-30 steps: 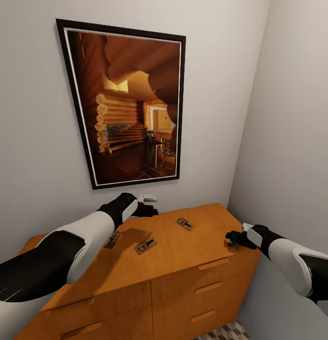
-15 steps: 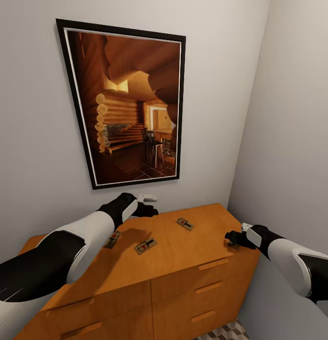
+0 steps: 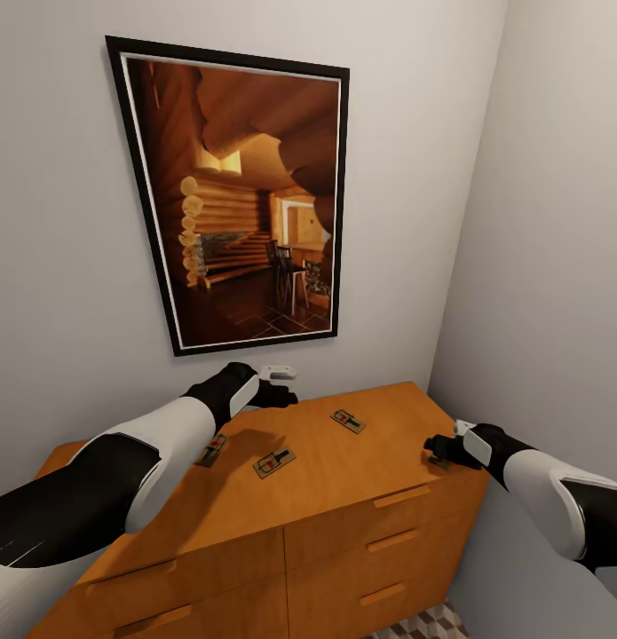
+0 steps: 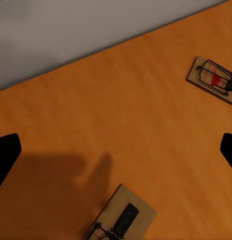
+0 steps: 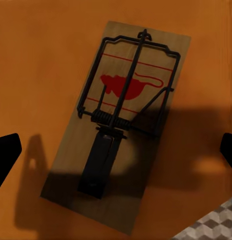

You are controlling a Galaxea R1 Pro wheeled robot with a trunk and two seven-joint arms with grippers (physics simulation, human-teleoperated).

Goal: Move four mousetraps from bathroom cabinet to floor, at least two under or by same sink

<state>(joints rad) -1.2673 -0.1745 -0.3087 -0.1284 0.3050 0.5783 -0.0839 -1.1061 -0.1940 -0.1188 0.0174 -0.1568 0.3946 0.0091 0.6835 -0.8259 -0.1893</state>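
Note:
On the top of the orange-brown cabinet [image 3: 344,479] lie several mousetraps. One mousetrap [image 3: 348,421] is near the back, one [image 3: 274,462] is in the middle, and one [image 3: 212,449] is half hidden by my left arm. My left gripper [image 3: 281,394] hovers open above the top near the wall; its wrist view shows two mousetraps [image 4: 213,79] [image 4: 121,220] with its fingertips [image 4: 5,155] wide apart. My right gripper [image 3: 438,451] is open over another mousetrap [image 5: 121,125] at the cabinet's right front corner, which lies between its fingertips [image 5: 5,155]. The sink is out of view.
A large framed picture [image 3: 241,195] hangs on the wall behind the cabinet. A side wall [image 3: 557,266] stands close on the right. Cube-patterned bathroom floor [image 3: 423,626] shows below the cabinet's right corner. Drawer fronts with bar handles [image 3: 401,497] face me.

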